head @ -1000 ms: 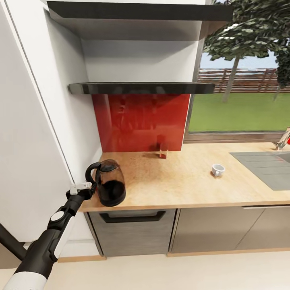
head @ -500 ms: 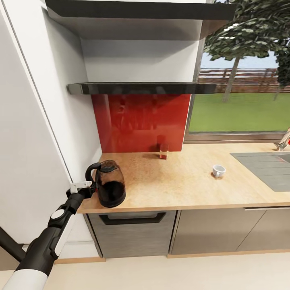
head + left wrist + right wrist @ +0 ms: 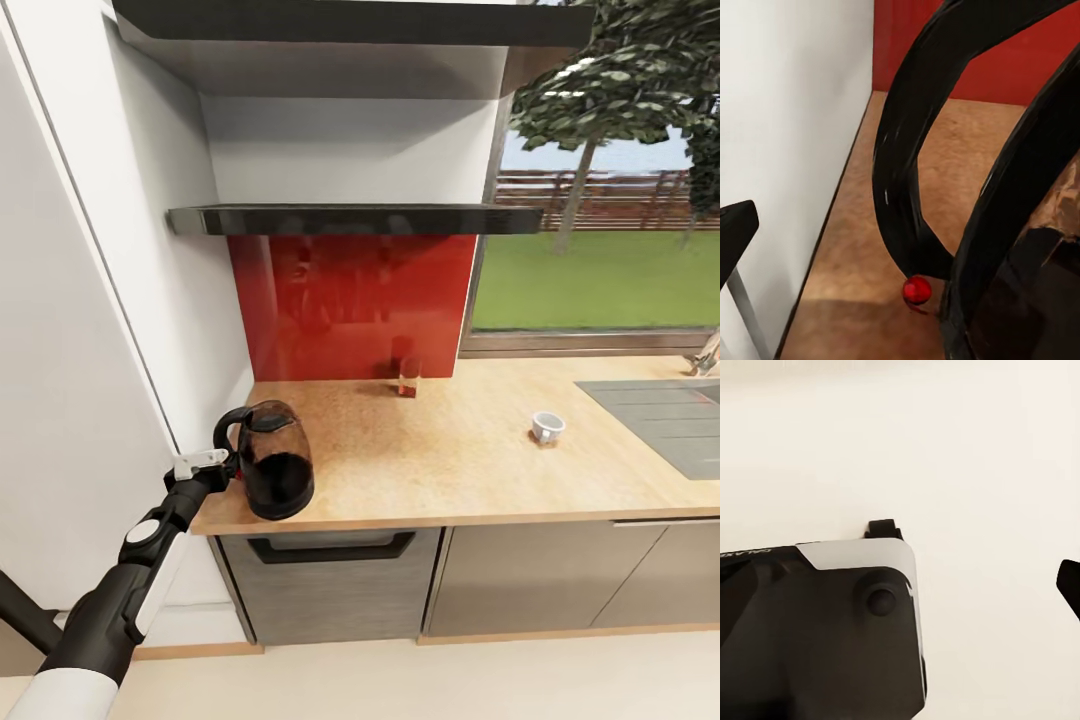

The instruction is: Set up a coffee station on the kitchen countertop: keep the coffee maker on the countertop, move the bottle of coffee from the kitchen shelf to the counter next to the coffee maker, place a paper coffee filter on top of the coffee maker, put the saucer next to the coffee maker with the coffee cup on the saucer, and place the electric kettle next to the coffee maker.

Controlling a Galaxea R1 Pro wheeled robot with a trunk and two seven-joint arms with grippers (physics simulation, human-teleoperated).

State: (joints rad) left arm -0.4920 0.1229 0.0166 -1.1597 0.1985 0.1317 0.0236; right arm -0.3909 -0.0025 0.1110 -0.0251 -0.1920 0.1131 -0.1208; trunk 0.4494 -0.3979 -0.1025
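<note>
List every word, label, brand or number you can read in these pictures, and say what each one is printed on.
"GALA…": pale letters, cut off at the picture's edge, on the dark robot housing in the right wrist view; the rest cannot be read.
Label on the bottle of coffee at the back of the kitchen countertop: too small and blurred to read.
Electric kettle, coffee cup: no text visible.

The left gripper [image 3: 228,470] is at the kettle [image 3: 275,472] handle, at the countertop [image 3: 450,465] front corner. Beyond the jaws stand a small bottle [image 3: 407,379] and a cup [image 3: 547,428].
</note>
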